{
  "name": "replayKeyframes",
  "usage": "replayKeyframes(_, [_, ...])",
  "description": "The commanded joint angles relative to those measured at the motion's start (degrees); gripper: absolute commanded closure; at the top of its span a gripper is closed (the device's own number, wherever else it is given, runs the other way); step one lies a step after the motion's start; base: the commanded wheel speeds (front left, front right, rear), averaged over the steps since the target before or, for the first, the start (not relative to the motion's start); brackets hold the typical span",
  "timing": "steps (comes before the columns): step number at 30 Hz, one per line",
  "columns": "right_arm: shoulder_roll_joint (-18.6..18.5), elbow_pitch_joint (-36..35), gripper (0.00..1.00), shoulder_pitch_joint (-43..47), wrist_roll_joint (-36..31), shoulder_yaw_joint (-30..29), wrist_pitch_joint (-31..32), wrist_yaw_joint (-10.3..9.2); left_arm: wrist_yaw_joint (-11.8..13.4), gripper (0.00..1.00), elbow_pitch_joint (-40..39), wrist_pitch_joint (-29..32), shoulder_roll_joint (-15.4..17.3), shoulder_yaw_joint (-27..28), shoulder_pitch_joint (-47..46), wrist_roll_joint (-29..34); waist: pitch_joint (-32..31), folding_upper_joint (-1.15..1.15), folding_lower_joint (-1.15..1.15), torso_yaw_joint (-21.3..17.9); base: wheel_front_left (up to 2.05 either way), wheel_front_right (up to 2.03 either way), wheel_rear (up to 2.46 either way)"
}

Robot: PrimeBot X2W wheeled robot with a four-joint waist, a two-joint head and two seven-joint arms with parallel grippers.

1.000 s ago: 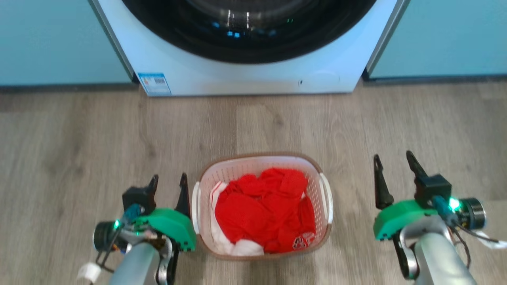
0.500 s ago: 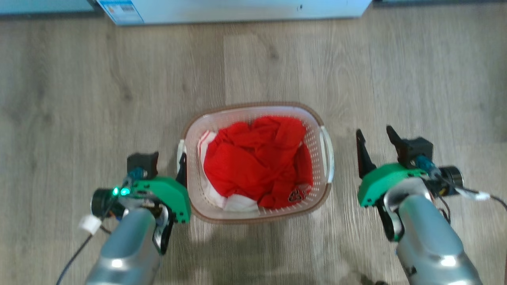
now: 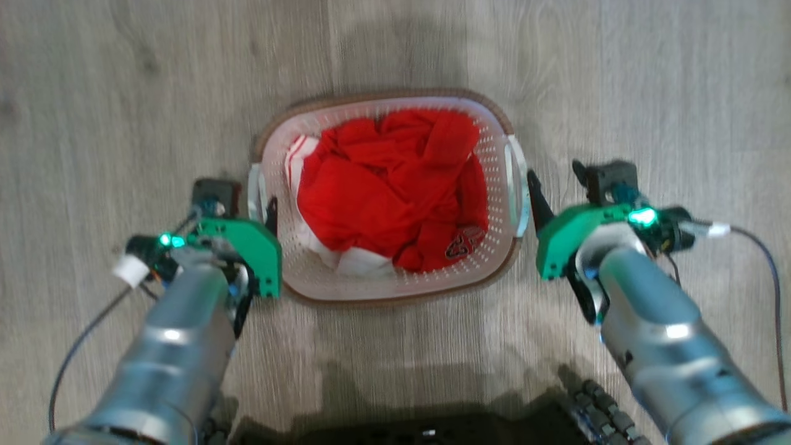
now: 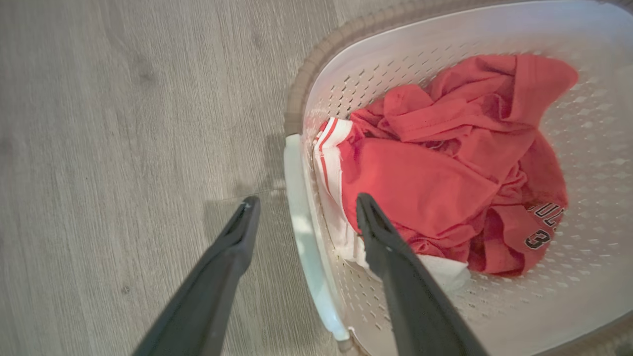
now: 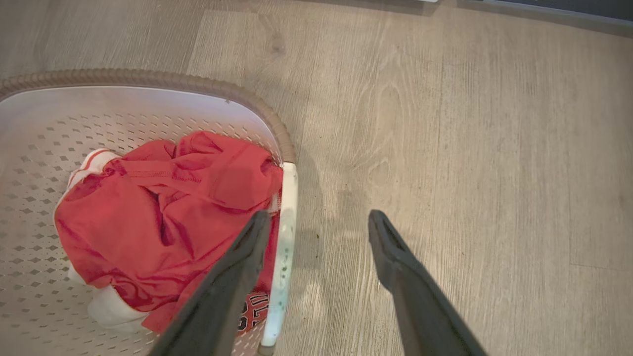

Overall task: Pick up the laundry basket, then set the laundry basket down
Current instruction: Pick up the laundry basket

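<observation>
The laundry basket [image 3: 383,97] stands on the wood floor, white and perforated with a brown rim, holding red clothing [image 3: 383,185] and a white garment [image 3: 355,262]. My left gripper [image 3: 247,207] is open at its left side. In the left wrist view the left gripper [image 4: 306,200] straddles the white left handle [image 4: 301,232], one finger outside and one over the clothes. My right gripper [image 3: 556,182] is open at the right side. In the right wrist view the right gripper [image 5: 319,216] has the right handle [image 5: 287,212] just beside its inner finger.
Grey-brown wood floor [image 3: 649,93] surrounds the basket on all sides. My dark base [image 3: 426,429] shows at the bottom edge. A thin cable [image 3: 760,247] trails from the right wrist.
The camera has tilted down, so the washing machine has left the picture. Both grippers have closed in on the basket's sides; the left one now straddles its handle.
</observation>
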Motion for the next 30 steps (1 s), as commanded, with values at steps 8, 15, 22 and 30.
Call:
replayKeyframes(8, [0.3, 7.0, 0.00, -6.4, 9.2, 7.1, 0.2, -0.09, -1.5, 0.00, 4.4, 4.7, 1.1, 0.0, -5.2, -2.0, 6.4, 0.00, -0.01, 0.7, 0.00, 0.00, 0.00])
replayKeyframes(15, [0.3, 9.0, 0.00, -9.0, 17.5, 14.0, 3.2, -0.09, -1.4, 0.00, 5.3, 7.7, 1.1, -2.3, -6.4, -2.2, 7.6, 0.00, -0.01, 0.9, 0.00, 0.00, 0.00])
replayKeyframes(22, [0.3, 10.3, 0.00, -10.1, 22.7, 18.5, 4.7, -0.09, -1.2, 0.00, 5.5, 10.6, 1.1, -4.0, -7.1, -2.6, 8.3, 0.00, -0.01, 0.6, 0.00, 0.00, 0.00])
replayKeyframes(30, [0.2, 12.3, 0.00, -13.4, 26.1, 22.1, 5.6, -0.09, -1.1, 0.00, 5.6, 13.5, 1.1, -5.8, -10.1, -3.3, 11.5, 0.00, -0.01, 0.7, 0.00, 0.00, 0.00])
